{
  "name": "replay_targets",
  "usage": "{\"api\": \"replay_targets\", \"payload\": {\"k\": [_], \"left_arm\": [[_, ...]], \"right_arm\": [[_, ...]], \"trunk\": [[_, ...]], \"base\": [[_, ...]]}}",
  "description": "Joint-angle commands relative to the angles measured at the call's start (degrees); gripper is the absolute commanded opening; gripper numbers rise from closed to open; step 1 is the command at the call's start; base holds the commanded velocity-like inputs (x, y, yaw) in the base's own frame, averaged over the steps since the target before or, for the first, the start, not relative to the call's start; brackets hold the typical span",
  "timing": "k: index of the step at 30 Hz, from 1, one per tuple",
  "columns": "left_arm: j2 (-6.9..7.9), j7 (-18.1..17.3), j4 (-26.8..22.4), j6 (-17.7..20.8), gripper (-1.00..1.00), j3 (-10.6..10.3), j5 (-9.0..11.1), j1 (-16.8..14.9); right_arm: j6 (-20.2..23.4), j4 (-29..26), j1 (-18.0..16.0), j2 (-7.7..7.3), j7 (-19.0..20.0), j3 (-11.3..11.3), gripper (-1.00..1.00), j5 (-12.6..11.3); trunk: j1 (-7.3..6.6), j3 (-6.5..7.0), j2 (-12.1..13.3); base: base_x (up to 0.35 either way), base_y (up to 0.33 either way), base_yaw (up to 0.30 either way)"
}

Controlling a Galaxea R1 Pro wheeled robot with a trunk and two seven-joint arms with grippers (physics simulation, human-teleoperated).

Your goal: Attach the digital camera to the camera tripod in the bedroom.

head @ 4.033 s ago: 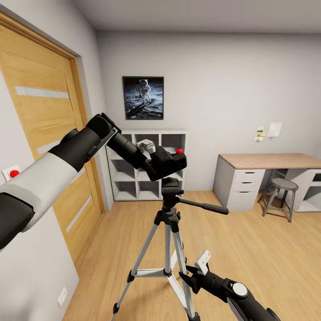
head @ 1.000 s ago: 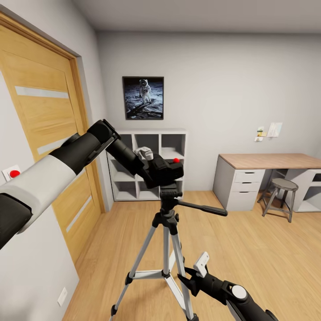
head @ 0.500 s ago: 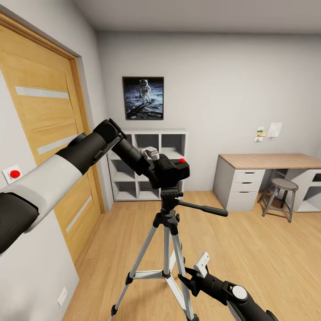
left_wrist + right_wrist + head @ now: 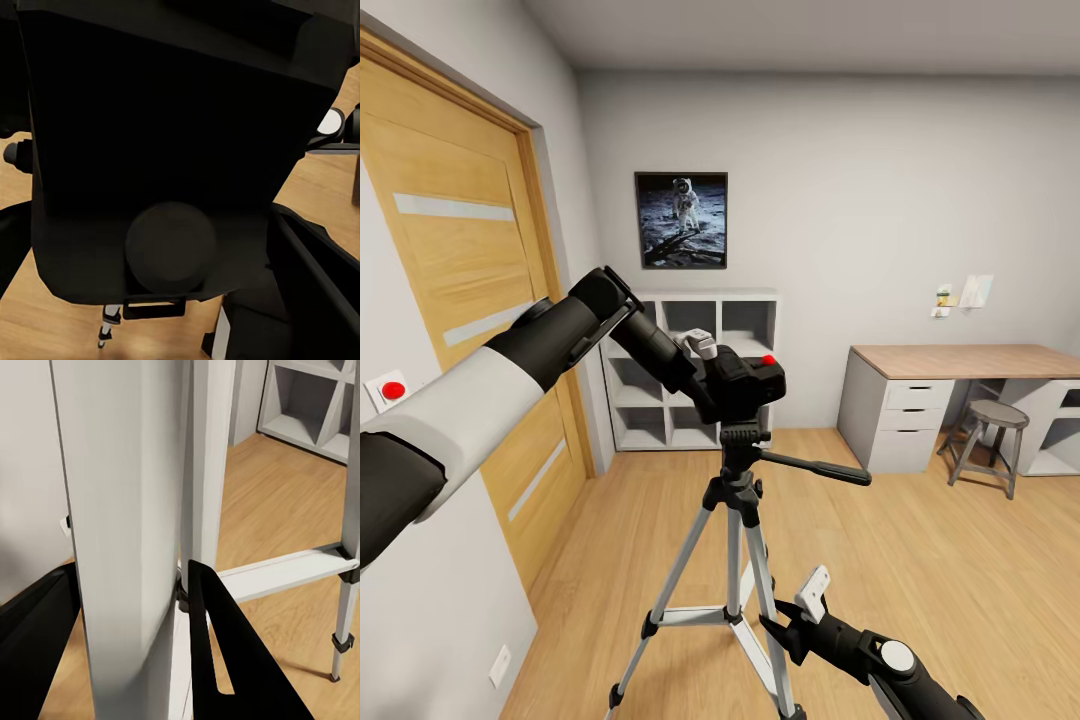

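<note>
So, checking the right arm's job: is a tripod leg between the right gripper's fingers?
Yes, a silver leg of the camera tripod stands between the right gripper's black fingers.

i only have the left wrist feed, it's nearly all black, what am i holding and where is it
Observer: The left hand holds the camera, which sits right on top of the tripod head in the head view.
Operator: is it level up there
Observer: Roughly level; its red button faces up. Whether it has locked on, I cannot tell.
Operator: wheres my other arm
Observer: Low down. In the right wrist view the right hand has a silver tripod leg between its fingers.
Operator: is it squeezing the leg
Observer: The fingers sit close on either side, but I cannot tell if they press it.
</note>
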Motion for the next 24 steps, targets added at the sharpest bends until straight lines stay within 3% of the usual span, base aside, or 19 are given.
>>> {"api": "replay_targets", "payload": {"k": [1, 24], "left_arm": [[0.01, -0.66, -0.07, 0.60, -1.00, -0.95, -0.10, 0.02], [0.02, -0.66, -0.51, 0.60, -1.00, -0.99, -0.10, 0.02]], "right_arm": [[4.49, 0.24, -0.02, -0.06, -0.06, 1.09, -1.00, 0.65], [4.43, 0.27, -0.02, -0.06, -0.06, 1.09, -1.00, 0.63]], "trunk": [[0.04, -0.06, 0.02], [0.04, -0.06, 0.02]], "base": [[0.000, 0.000, 0.000], [0.000, 0.000, 0.000]]}}
